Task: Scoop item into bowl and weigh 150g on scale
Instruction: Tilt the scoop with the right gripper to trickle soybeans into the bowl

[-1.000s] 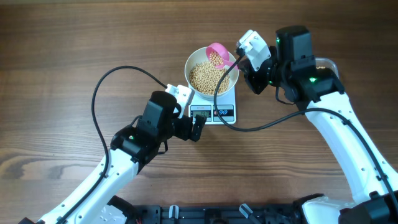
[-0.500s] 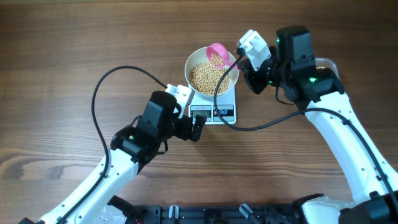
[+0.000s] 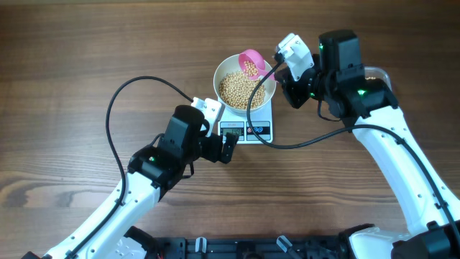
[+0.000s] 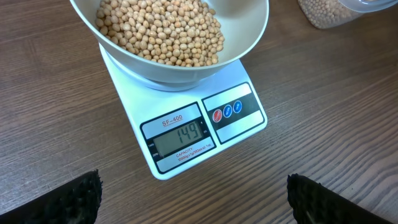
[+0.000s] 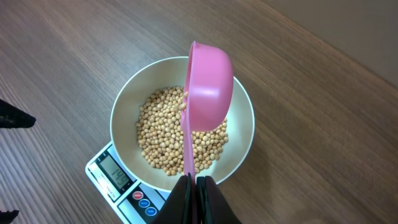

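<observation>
Here, your beans (image 4: 163, 31) lie as a mound of small, round, tan-yellow beads, smooth and matte, filling the lower part of the bowl (image 4: 247, 43). The bowl is deep, round and plain white with smooth walls. It sits on the scale (image 4: 127, 87), in the upper middle of the overhead view.

The scale is a flat white square of plastic. The bowl's rim overhangs its back part. On the front edge, a grey display (image 4: 179, 137) reads 149, and beside it is a dark panel with three small round buttons (image 4: 227, 112).

Above the bowl's far rim you have a pink plastic scoop (image 5: 208, 87), glossy and round-bowled, tipped on its side. The overhead view shows a few beans inside it. Your right gripper (image 5: 194, 186) is closed tight on the scoop's thin handle.

Your left gripper (image 3: 228, 147) hangs low just in front of the scale, jaws spread wide and holding nothing. Its dark, rough-textured pads (image 4: 74, 199) show at the bottom corners of the left wrist view.

A clear tub (image 4: 329, 12) holding more beans sits at the upper right of that view. Everything rests on a brown wood-grain table (image 3: 72, 57), and a black cable (image 3: 115, 108) loops over it at the left.
</observation>
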Robot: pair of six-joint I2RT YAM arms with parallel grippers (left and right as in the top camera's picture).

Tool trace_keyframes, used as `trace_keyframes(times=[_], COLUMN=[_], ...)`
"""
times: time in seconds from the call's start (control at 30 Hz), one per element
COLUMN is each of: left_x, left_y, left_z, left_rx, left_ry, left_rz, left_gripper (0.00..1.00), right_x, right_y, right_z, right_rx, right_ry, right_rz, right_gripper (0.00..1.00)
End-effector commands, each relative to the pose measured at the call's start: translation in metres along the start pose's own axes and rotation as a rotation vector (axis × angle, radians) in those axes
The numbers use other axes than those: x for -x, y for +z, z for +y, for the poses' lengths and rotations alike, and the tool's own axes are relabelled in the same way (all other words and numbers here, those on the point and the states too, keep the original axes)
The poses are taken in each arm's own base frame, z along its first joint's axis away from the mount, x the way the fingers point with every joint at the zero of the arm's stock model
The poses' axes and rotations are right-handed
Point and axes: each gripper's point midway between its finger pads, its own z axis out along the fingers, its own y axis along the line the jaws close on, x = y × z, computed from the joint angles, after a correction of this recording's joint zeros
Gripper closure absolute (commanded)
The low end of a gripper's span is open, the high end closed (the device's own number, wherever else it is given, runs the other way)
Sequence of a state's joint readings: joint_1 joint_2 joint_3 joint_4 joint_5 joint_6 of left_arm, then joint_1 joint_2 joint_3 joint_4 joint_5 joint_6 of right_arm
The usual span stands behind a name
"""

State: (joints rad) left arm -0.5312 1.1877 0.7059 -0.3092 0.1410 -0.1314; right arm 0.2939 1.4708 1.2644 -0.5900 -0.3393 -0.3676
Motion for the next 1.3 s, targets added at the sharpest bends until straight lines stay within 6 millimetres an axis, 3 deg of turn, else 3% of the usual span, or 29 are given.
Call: trace_keyframes(times=[0.0, 1.27], left_x=[-0.0032, -0.0031], left_y=[0.0015, 0.0015], left_z=[-0.003, -0.003], left_rx=[-0.016, -0.016], left_ry=[0.025, 0.024], left_rz=[0.01, 0.01], left_gripper=[0.0, 0.0], right_x=[-0.0011, -0.0011], right_y=[0.0037, 0.0037], right_z=[0.0048, 0.0049], right_rx=[0.028, 0.028], right_ry=[0.014, -0.013], right_rz=[0.003, 0.002], right_gripper=[0.96, 0.96])
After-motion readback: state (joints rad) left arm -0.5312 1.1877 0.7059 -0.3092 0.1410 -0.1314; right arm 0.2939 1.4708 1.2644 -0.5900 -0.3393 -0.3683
